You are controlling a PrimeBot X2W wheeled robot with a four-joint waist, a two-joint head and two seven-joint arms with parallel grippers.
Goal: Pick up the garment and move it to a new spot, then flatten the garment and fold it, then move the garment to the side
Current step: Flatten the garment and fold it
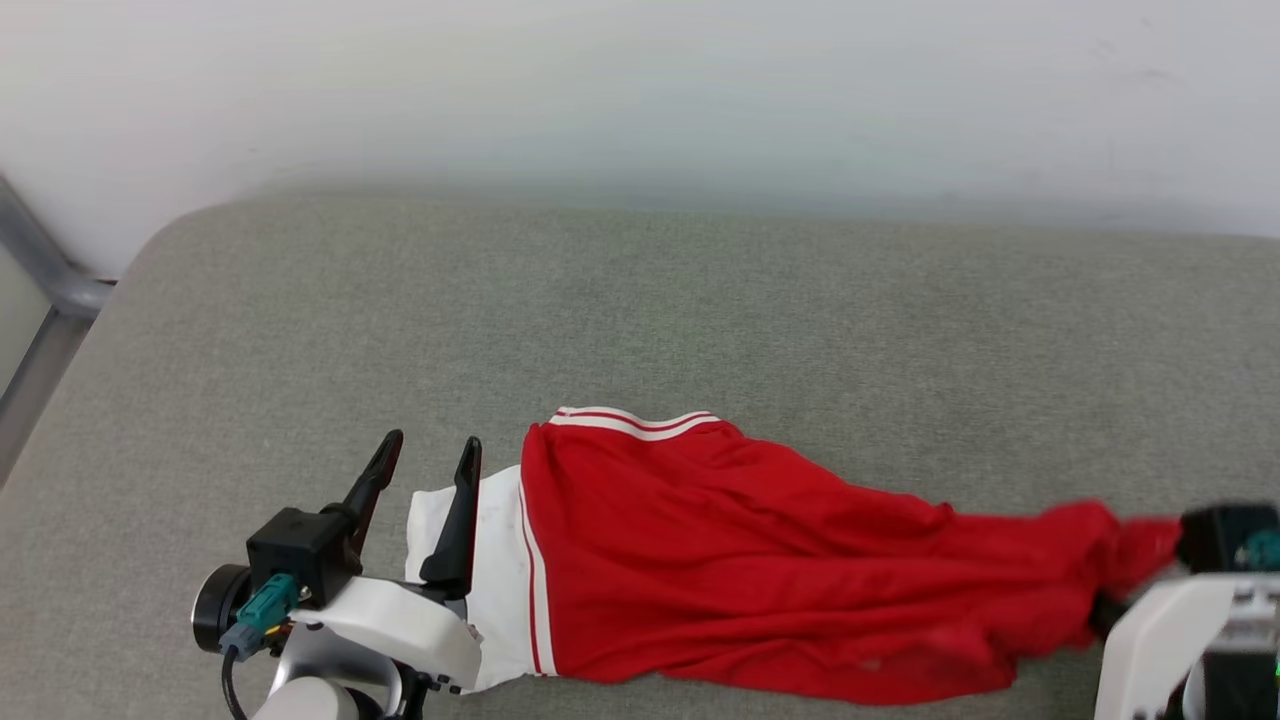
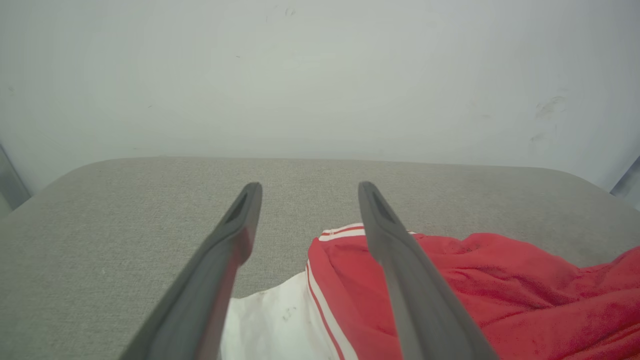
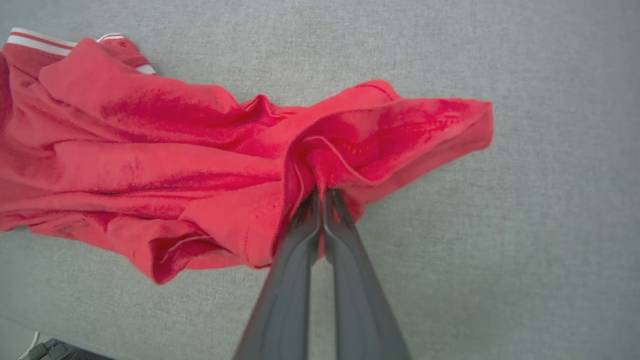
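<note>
The garment, a red T-shirt with a white sleeve and red-and-white trim, lies stretched left to right across the near part of a grey padded surface. My left gripper stands open at its left end, its right finger over the white sleeve. In the left wrist view the garment lies low on the right and the left gripper holds nothing. My right gripper is shut on a bunched fold of the garment at its right end. In the head view the right gripper's body meets the red cloth.
A pale wall stands right behind the grey surface. A metal frame runs along the far left edge. Bare grey fabric lies beyond the garment and to the left.
</note>
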